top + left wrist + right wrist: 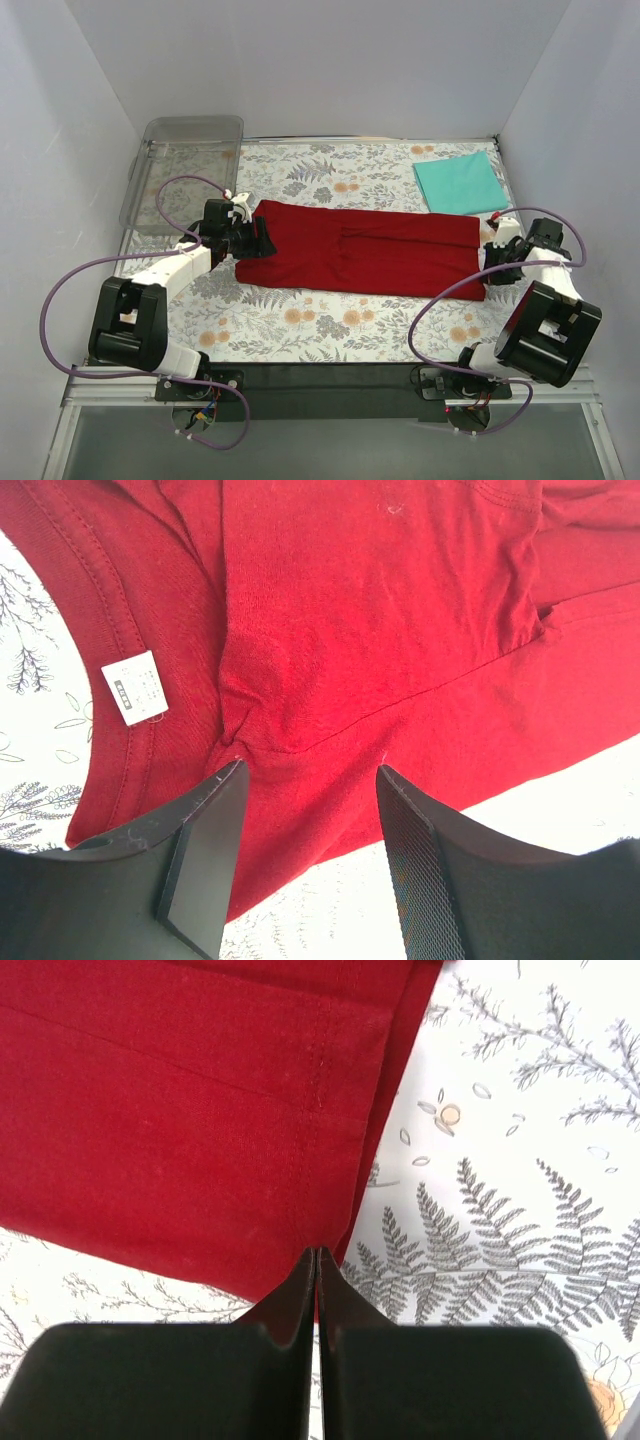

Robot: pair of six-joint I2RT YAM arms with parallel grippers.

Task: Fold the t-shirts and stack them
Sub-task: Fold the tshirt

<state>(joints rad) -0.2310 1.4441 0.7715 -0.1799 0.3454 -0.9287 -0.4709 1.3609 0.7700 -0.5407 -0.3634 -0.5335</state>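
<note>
The dark red t-shirt (370, 250) lies in a long folded strip across the middle of the floral mat (330, 325). The teal t-shirt (460, 182) lies folded flat at the back right. My left gripper (262, 240) is at the red shirt's left end, by the collar. Its jaws stand open over the cloth (400, 610), the left gripper (310, 770) straddling a wrinkle near the white label (135, 687). My right gripper (487, 262) is at the shirt's right end. In the right wrist view the gripper (318, 1252) is shut on the hem corner of the red shirt (180, 1110).
A clear plastic tray (195, 122) stands at the back left corner, on the mat. White walls enclose the table on three sides. Purple cables loop beside both arms.
</note>
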